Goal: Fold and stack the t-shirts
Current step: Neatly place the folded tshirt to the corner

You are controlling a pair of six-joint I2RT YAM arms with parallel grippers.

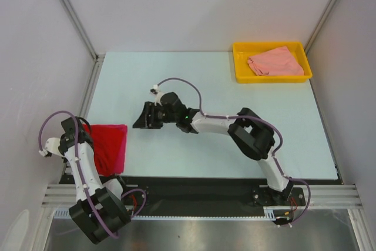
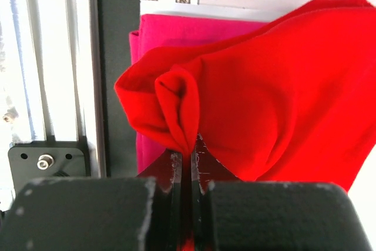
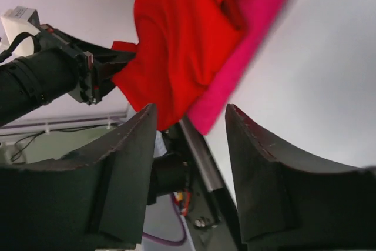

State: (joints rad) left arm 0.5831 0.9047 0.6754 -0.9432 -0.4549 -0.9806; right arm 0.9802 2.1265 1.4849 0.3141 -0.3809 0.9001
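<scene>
Left gripper (image 2: 188, 151) pinches red shirt (image 2: 264, 104) fold at table (image 1: 205, 80) near-left edge.

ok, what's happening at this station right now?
The left end effector is shut on a fold of the bright red cloth t-shirt, which lies over the magenta pink t-shirt at the near-left corner of the table. The right end effector hangs open and empty mid-table. The pale salmon t-shirt sits crumpled in the yellow plastic tray.

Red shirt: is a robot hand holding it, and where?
The left gripper pinches a bunched fold of the red shirt. The right gripper is open and empty.
</scene>
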